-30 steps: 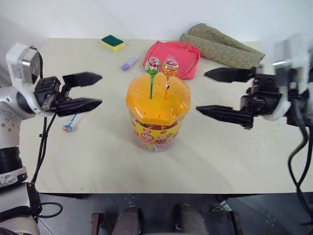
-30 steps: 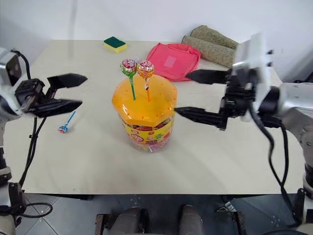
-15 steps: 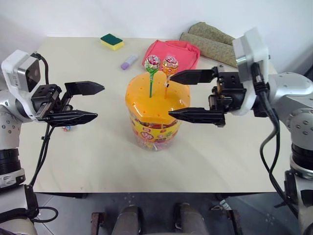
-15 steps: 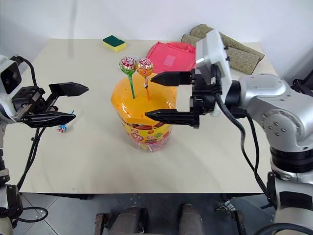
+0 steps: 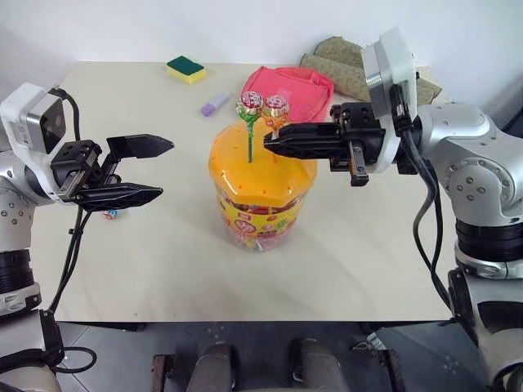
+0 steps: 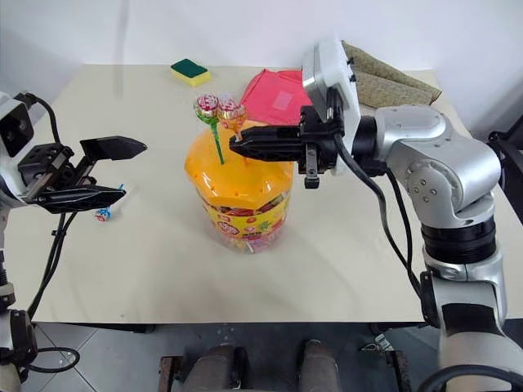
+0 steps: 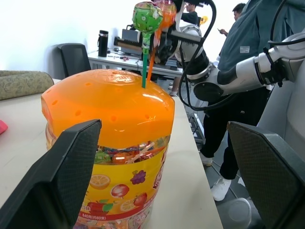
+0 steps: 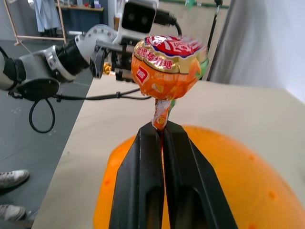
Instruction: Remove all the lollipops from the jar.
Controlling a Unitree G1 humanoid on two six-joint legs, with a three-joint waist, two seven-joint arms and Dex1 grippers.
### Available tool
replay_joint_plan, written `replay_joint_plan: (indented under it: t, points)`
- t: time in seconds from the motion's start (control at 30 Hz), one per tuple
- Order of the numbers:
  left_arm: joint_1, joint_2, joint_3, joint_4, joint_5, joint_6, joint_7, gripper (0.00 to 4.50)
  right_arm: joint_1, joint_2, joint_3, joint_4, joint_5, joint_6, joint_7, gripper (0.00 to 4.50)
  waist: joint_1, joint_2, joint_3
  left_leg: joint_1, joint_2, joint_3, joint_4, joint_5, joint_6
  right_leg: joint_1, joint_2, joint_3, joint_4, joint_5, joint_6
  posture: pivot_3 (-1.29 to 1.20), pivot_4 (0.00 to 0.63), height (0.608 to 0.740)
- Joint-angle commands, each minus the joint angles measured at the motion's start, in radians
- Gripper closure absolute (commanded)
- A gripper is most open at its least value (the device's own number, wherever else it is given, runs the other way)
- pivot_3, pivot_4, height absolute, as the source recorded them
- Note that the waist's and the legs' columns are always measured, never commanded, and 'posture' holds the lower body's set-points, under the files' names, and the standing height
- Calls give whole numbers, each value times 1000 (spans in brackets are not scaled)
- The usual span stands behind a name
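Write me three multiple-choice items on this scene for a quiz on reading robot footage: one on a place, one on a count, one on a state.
1. Where does the blue-stick lollipop lie?
A. on the table beside the left gripper
B. in the jar lid
C. on the pink cloth

2. How many lollipops stand in the jar lid?
A. one
B. two
C. three

3. What is the right gripper doing?
A. hanging open above the sponge
B. shut on the orange-stick lollipop's stick
C. shut on the lilac cylinder

Key: 1 A, it lies on the table below the open left gripper. 2 B, the green-stick lollipop and the orange-stick lollipop stand there. 3 B, the right wrist view shows the fingers pinching the stick under its head.
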Motion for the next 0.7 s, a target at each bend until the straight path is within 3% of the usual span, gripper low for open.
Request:
replay_joint_plan:
  t: [0.03, 0.27, 0.4, 0.53, 0.7]
  points:
    - [-15, 7, 19, -15, -22, -15, -1, 0, -63, 12, -80, 46, -3, -45, -16, 4453, 0, 0, 0, 0, 0, 0, 0, 0, 0, 0, 0, 0, 0, 0, 0, 0, 150, 740]
    - [-28, -4, 2, 5, -24, -22, -32, 0, -150, -30, -200, 175, 5, -31, -50, 4453, 1, 0, 0, 0, 0, 0, 0, 0, 0, 0, 0, 0, 0, 0, 0, 0, 150, 740]
    - [-15, 15, 5, 32, -10, -37, -60, 0, -119, -178, -264, 207, -3, 76, -74, 4453, 4, 0, 0, 0, 0, 0, 0, 0, 0, 0, 0, 0, 0, 0, 0, 0, 150, 740]
    - [24, 48, 15, 74, 20, -88, -90, 0, 62, -424, -264, 180, -35, 232, -23, 4453, 4, 0, 0, 0, 0, -1, -1, 0, 0, 0, 0, -1, -1, 0, 0, 0, 150, 740]
    - [66, 60, 33, 81, 37, -151, -61, 0, 393, -466, -383, 129, -50, 309, -105, 4453, 2, 1, 0, 0, 1, 3, -1, -1, 1, 0, 0, 1, -1, 0, 0, 0, 150, 740]
